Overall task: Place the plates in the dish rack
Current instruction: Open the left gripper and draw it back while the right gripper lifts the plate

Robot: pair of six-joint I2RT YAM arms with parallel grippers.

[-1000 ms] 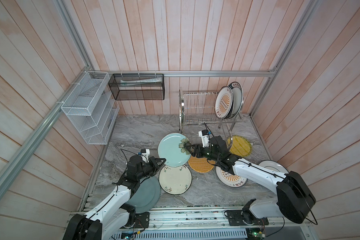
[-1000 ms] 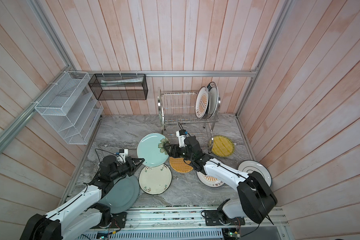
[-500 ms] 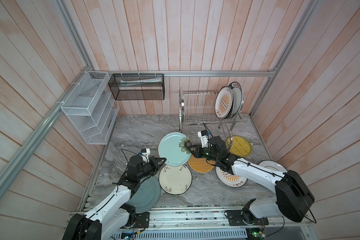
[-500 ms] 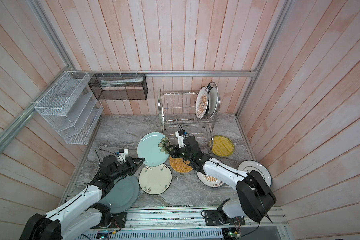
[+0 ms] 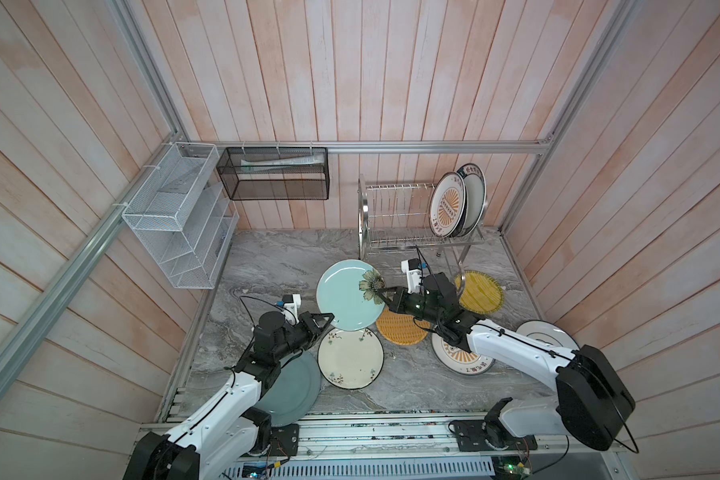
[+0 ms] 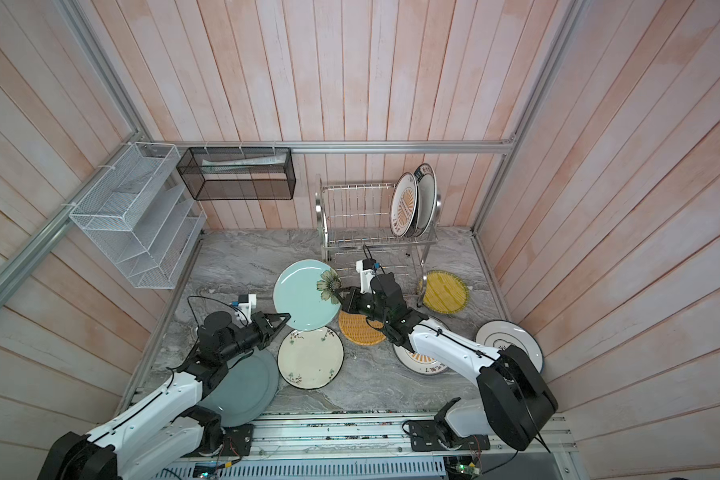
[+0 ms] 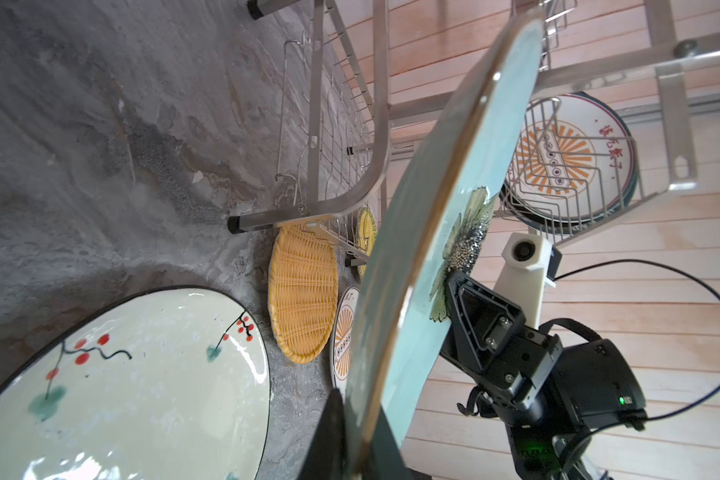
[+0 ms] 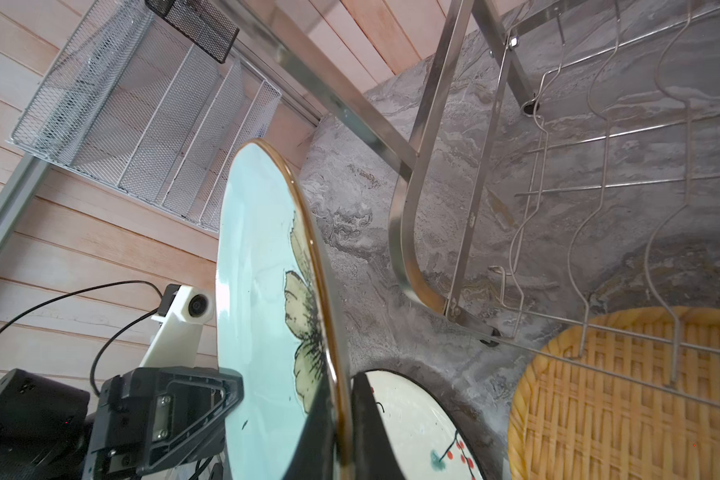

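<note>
Soft, even light fills both top views. The plates cast only faint shadows on the marble tabletop [image 5: 275,257], and the wooden walls [image 5: 391,75] splay outward toward the frame edges. In the left wrist view, glare spots sit on the cream floral plate [image 7: 142,374] and the teal plate [image 7: 433,249] blurs at its nearest rim. In the right wrist view the woven plate [image 8: 624,395] looks soft.

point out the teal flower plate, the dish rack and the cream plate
teal flower plate [image 5: 341,297], in a top view, plain teal face
dish rack [image 5: 361,216], in a top view, side frame tube
cream plate [image 5: 351,358], in a top view, centre
</note>
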